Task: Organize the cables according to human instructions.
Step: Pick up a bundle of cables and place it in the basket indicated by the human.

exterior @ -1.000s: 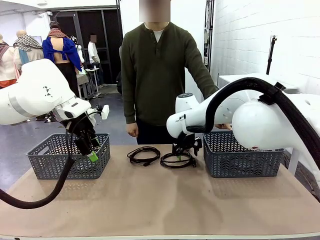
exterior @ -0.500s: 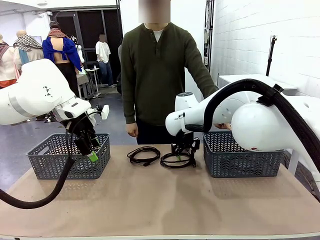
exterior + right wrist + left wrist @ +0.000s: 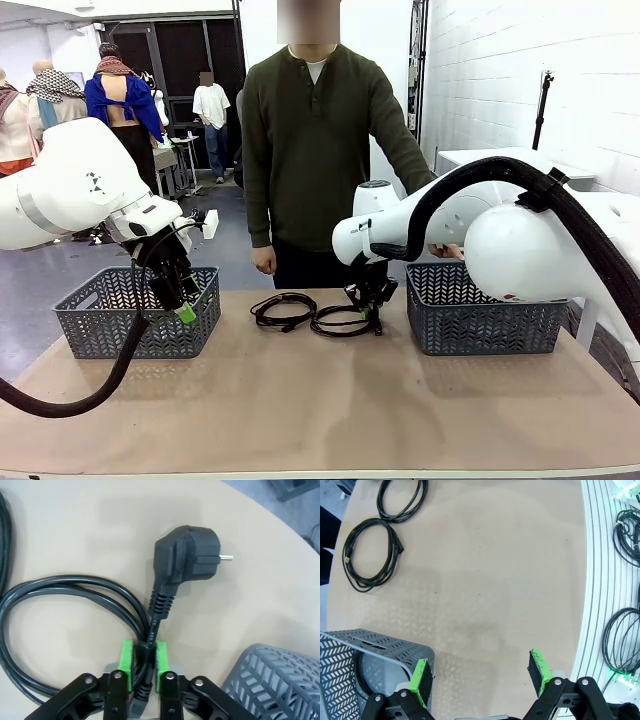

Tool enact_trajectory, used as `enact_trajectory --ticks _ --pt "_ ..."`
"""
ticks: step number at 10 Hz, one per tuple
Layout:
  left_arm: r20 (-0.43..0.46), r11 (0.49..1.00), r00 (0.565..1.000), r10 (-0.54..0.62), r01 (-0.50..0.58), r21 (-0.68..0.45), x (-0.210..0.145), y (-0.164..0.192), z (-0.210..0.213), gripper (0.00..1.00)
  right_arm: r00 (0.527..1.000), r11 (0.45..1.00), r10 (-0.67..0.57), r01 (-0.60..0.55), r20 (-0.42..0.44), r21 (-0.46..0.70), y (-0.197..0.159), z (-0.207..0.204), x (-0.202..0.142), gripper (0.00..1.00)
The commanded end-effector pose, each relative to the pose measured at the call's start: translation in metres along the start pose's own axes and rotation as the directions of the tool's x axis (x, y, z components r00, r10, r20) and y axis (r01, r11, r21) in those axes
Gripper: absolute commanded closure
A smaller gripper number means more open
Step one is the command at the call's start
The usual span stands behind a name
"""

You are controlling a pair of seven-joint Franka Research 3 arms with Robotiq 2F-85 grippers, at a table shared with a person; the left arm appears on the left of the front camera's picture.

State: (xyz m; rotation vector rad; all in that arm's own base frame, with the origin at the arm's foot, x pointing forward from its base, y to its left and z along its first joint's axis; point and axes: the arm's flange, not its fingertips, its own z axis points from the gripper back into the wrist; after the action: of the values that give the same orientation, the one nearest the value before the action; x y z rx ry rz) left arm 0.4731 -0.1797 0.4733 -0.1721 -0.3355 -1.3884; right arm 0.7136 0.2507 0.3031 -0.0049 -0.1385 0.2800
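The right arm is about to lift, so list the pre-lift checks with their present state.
1. Right gripper clamped on the cable below its plug: ok.
2. All strands of that coil between the pads: cannot tell.
3. Neighbouring coil apart from the held one: cannot tell.
4. Right basket beside the grip, way to it free: ok.
5. Left gripper open, off by the left basket: ok.
6. Person's hand off the table: ok.

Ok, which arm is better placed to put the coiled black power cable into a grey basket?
Probably right: the right gripper is shut on the coiled black power cable beside the right grey plastic basket; the left gripper hangs open.
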Motion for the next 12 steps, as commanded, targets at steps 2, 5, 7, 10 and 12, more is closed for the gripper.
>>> enact_trajectory --ticks 2,5,7,10,12 --pt "0.0 1.0 1.0 0.001 -0.001 0.002 0.0 -0.001 0.001 0.0 1.0 0.999 0.017 -0.017 -0.008 -0.028 -0.002 -0.003 0.001 1.0" --pt "0.0 1.0 1.0 0.001 -0.001 0.002 0.0 -0.001 0.001 0.0 0.999 0.997 0.043 -0.043 0.014 -0.058 0.002 0.01 0.001 1.0" --pt "0.0 1.0 1.0 0.001 -0.001 0.002 0.0 -0.001 0.001 0.0 0.997 0.996 0.07 -0.069 0.014 -0.059 0.001 0.041 0.001 1.0" --pt "0.0 1.0 1.0 0.001 -0.001 0.002 0.0 -0.001 0.001 0.0 0.994 0.993 0.112 -0.113 -0.005 -0.023 0.003 0.088 0.005 1.0" --pt "0.0 1.0 1.0 0.001 -0.001 0.002 0.0 -0.001 0.001 0.0 0.987 0.988 0.152 -0.152 -0.046 -0.007 0.003 0.125 0.004 1.0"
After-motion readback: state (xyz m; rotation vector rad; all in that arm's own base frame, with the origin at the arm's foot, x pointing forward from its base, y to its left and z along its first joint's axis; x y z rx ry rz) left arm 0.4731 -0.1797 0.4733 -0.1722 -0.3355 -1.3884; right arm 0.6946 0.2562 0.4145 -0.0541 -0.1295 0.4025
